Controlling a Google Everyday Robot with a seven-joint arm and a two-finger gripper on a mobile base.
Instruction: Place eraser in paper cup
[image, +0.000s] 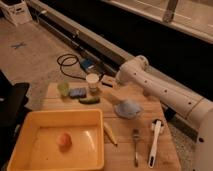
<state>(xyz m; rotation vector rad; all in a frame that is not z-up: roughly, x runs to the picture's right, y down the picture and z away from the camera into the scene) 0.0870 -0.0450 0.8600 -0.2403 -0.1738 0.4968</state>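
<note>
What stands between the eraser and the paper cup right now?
Nothing visible does. The gripper is shut at the eraser, which is close beside the paper cup, with only open air between them.

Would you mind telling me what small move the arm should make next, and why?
Probably a short lift straight up. The end effector is shut, at the eraser, just beside the paper cup. Whether the eraser is truly gripped is unclear; rising would test that and keep clear of the cup's rim.
</note>
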